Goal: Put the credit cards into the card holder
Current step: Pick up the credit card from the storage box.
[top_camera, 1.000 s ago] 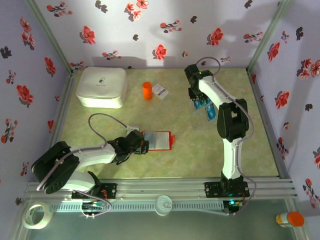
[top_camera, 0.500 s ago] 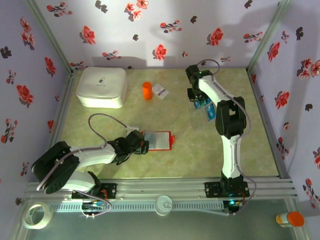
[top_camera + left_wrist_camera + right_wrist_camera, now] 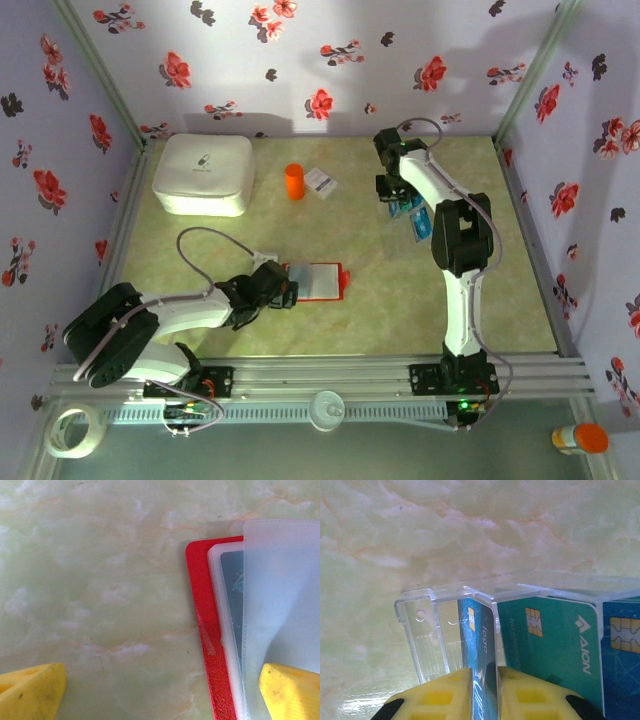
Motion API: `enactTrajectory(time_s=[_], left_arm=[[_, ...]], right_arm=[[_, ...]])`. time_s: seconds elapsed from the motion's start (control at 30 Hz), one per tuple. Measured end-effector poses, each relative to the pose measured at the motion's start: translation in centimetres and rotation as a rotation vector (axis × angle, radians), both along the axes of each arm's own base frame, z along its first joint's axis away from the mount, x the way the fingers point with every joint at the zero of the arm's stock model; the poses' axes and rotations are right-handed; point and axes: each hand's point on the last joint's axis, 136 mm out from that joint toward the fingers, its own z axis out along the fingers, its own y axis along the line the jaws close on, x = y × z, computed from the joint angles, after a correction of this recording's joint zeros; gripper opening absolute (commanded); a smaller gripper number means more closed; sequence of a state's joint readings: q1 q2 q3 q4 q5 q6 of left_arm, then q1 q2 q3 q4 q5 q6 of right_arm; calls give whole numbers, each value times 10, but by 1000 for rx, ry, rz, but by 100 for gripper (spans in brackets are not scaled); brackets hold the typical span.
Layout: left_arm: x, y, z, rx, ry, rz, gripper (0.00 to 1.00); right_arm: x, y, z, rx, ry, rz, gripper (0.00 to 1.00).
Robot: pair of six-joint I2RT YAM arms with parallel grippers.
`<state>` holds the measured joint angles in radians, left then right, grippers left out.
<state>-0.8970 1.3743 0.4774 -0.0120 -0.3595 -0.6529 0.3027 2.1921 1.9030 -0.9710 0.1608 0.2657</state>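
"Since the right gripper (image 3: pixel 483 690) closed in over the last second, what is it after?"

"Its fingers (image 3: pixel 445 695) are now closing on one blue card (image 3: pixel 476 630), which stands on edge at the left end of the clear tray (image 3: pixel 422 625). I read that as a grip about to be made. The card is down in the tray, with the teal card (image 3: pixel 545 640) just beside it (chip and print face my wrist camera)."

"Did anything else move?"

"Hardly. From above, the right arm has shifted only a touch, over the cards (image 3: pixel 421 222). The left arm and the holder (image 3: pixel 318 281) sit as they did. The holder lies open mid-table, well apart from the tray. My left gripper (image 3: pixel 160 695) is spread wide and holds nothing. One finger is over the holder's frosted sleeve (image 3: pixel 280 590) and the other over bare table (image 3: pixel 100 580). Whether it presses the sleeve I cannot tell."

"So what does that mean for the job?"

"The pick is on. Next I'd want to grip the card and draw it straight up, clear of the tray wall, then carry it across to the holder. A dark card seems to sit in a sleeve already, but I judge most of the work is still ahead."
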Motion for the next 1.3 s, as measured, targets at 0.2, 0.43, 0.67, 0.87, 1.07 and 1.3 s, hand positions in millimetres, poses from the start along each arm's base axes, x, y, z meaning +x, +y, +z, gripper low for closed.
enactTrajectory(time_s=[0.2, 0.43, 0.67, 0.87, 1.07, 1.3], left_arm=[[0, 0, 0, 0, 0, -2, 100], [0, 0, 0, 0, -1, -2, 100], [0, 0, 0, 1, -3, -1, 100], [-1, 0, 0, -2, -3, 6, 100], [-1, 1, 1, -8, -4, 18, 100], [-9, 10, 1, -13, 6, 31, 100]], right_arm=[[2, 1, 2, 14, -3, -4, 14], [2, 5, 3, 39, -4, -2, 0], [1, 14, 14, 108, -11, 9, 0], [-1, 39, 79, 272, -133, 39, 0], [-43, 93, 132, 516, -270, 121, 0], [-120, 158, 63, 728, -134, 137, 0]])
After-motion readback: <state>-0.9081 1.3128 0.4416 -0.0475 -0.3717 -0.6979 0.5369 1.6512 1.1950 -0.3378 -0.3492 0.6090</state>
